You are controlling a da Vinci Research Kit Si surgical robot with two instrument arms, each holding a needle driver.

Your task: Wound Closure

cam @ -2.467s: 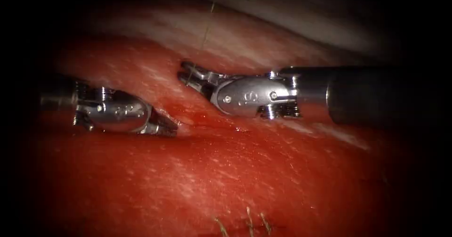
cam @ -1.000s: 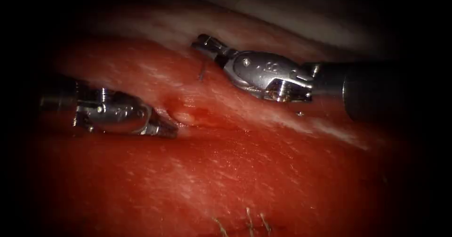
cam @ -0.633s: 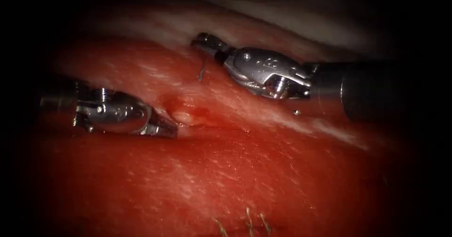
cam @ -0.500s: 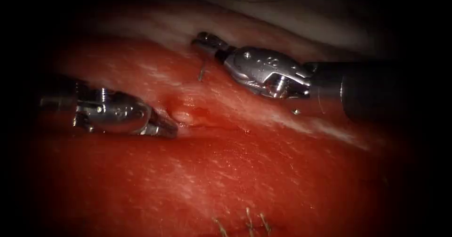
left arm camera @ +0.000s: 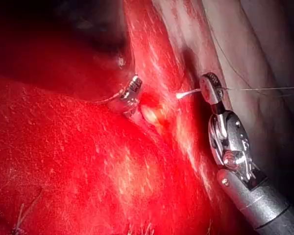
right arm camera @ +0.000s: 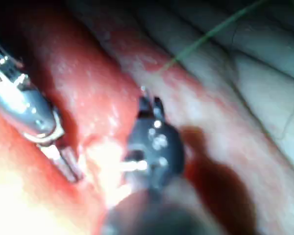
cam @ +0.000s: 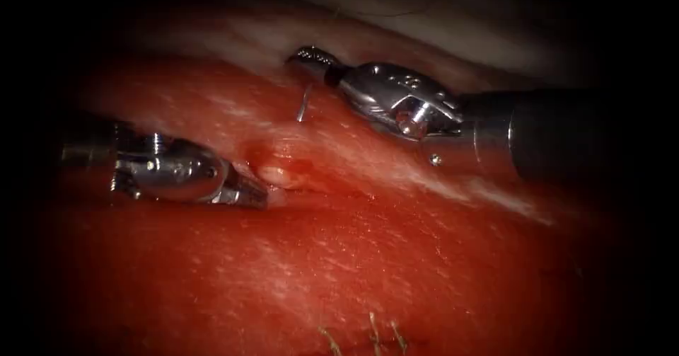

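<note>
Endoscope view: right tool (cam: 309, 55) on the far right side of the cut (cam: 297, 179), jaws closed on the needle (cam: 303, 103) near its blunt end; the needle hangs from the jaws toward the tissue (cam: 368, 257), its lower end touching or just entering the surface, which of the two cannot be told; over the last seconds this tool has risen to the far edge and turned at the wrist. Left tool (cam: 251, 192) low at the cut's left lip, jaws closed and seemingly pinching tissue; unchanged in place. Old stitches (cam: 371, 335) at the near edge.

Judgement: with the needle held firmly square in the jaws, the wrist should roll along its curve rather than push, the left tool steadying the lip.

Left wrist view: adds the thread (left arm camera: 264, 89) trailing from the right tool (left arm camera: 209, 84) away from the cut, and the needle's (left arm camera: 187, 92) bright shaft pointing toward the wound.

Right wrist view: right tool (right arm camera: 149, 105) end-on; left tool (right arm camera: 63, 161) beside the pale wound edge; thread (right arm camera: 210, 34) across the far tissue.
</note>
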